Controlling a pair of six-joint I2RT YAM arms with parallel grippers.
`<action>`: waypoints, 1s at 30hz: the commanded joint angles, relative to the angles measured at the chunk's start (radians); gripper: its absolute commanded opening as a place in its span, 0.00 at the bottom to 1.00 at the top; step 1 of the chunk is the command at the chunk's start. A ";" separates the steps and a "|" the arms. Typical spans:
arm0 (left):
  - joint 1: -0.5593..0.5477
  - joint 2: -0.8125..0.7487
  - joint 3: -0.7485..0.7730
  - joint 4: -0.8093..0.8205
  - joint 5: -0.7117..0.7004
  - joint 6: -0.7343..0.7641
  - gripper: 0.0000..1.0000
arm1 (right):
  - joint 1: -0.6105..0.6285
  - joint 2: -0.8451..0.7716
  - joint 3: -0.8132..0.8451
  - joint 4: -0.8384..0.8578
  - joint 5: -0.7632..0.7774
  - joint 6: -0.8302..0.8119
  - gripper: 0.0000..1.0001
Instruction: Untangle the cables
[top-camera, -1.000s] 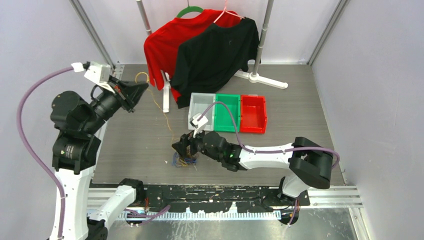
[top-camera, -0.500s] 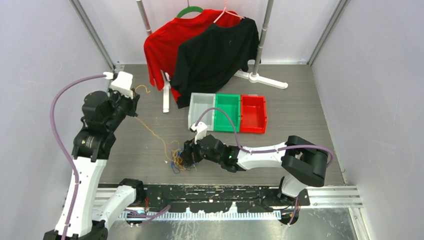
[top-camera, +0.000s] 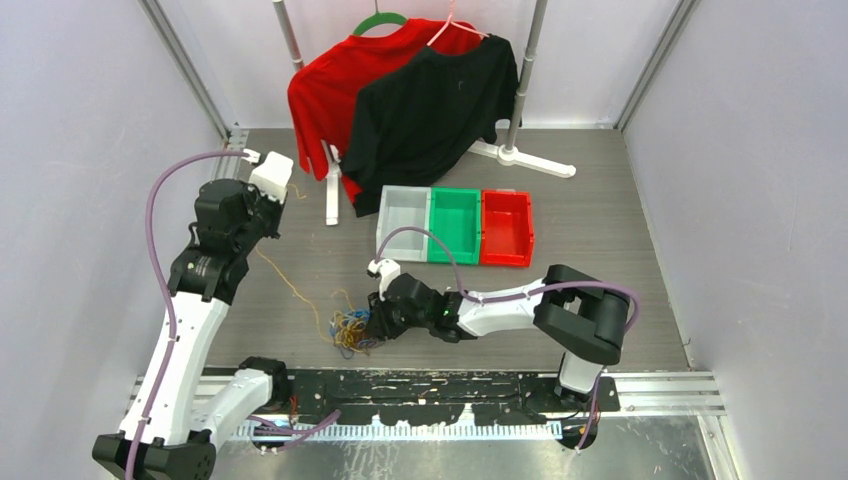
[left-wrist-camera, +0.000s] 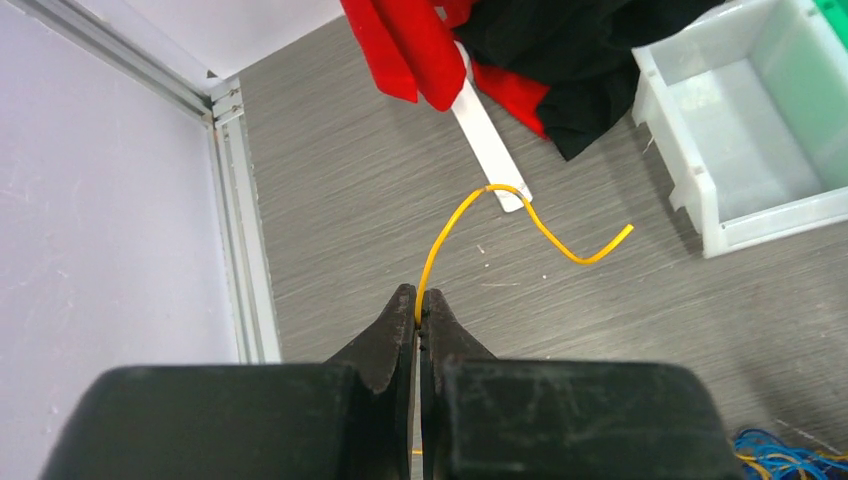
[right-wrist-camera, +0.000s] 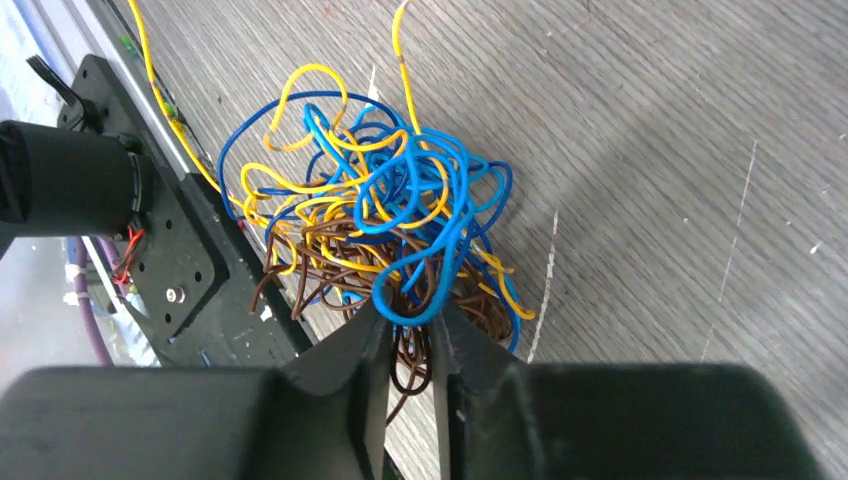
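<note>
Three colours of cables (right-wrist-camera: 380, 220), blue, yellow and brown, lie knotted in a heap near the near edge of the grey surface (top-camera: 620, 210), left of centre. The right gripper (right-wrist-camera: 410, 315) sits low at the heap, its jaws a narrow gap apart around a blue loop and brown strands; whether they pinch is unclear. The left gripper (left-wrist-camera: 418, 305), raised at far left, has its jaws closed on one yellow cable (left-wrist-camera: 470, 200) that leads from the heap.
</note>
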 joint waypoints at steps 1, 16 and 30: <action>0.002 -0.009 -0.025 0.067 -0.028 0.097 0.00 | -0.002 -0.046 0.033 -0.001 0.018 0.013 0.15; 0.240 0.111 -0.226 0.223 -0.023 0.236 0.00 | -0.012 -0.598 -0.213 -0.189 0.391 0.011 0.01; 0.263 0.115 0.016 -0.600 0.852 0.373 0.76 | -0.011 -0.470 -0.054 -0.142 0.237 -0.103 0.01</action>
